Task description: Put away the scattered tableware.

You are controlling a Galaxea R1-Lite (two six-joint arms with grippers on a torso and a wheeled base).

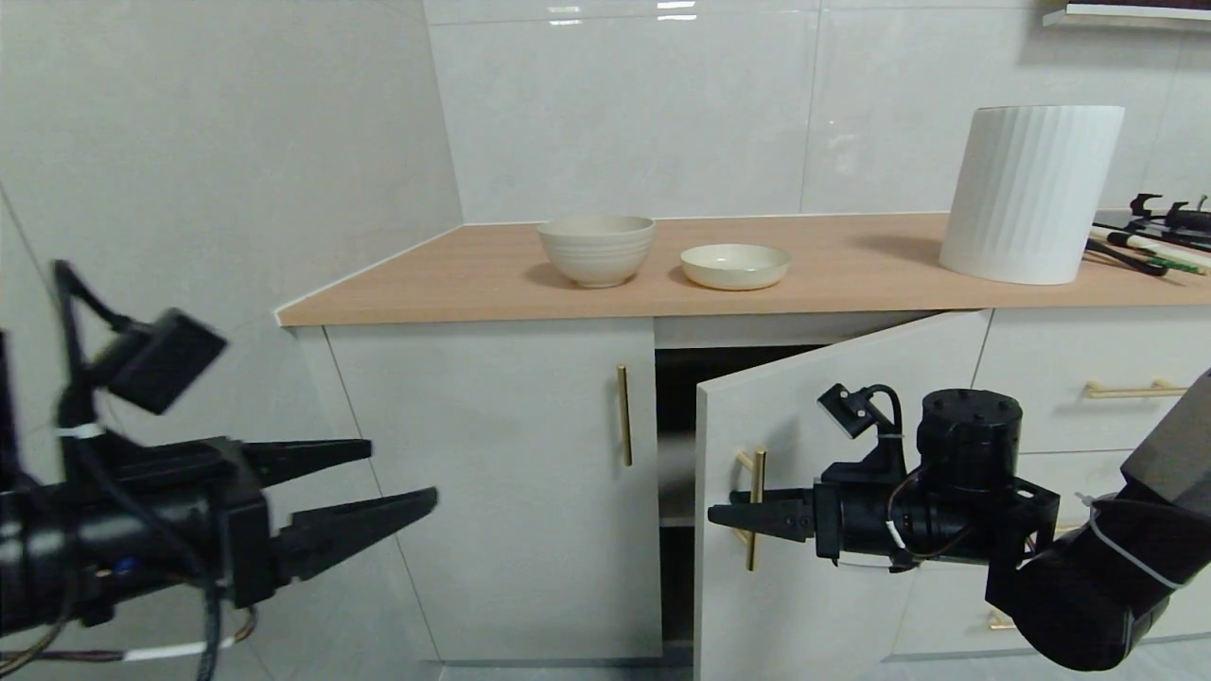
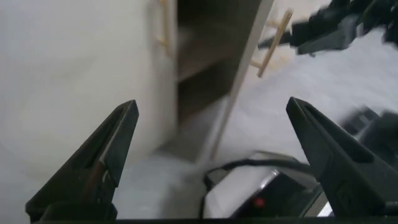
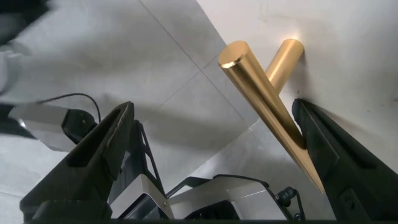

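Left gripper [image 1: 402,470] nearest you: jaws spread wide, holding nothing, well left of part-open door [image 1: 814,416]. Bowl [image 1: 596,249] and shallow dish [image 1: 735,265] sit side by side on worktop [image 1: 454,284] above door, bowl further left. Right gripper [image 1: 728,515] at door's brass handle [image 1: 757,473], fingers apart, bar between them, not clamped. Handle's long axis upright; jaws level, on door's opening side. Right arm nearer, so likely your puller. Cupboard behind door dark – shelf hard to make out.

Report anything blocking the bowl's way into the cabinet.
The right door, only partly open, covers much of the cabinet opening below the bowl; the left door is shut. The right gripper is open at that door's handle.
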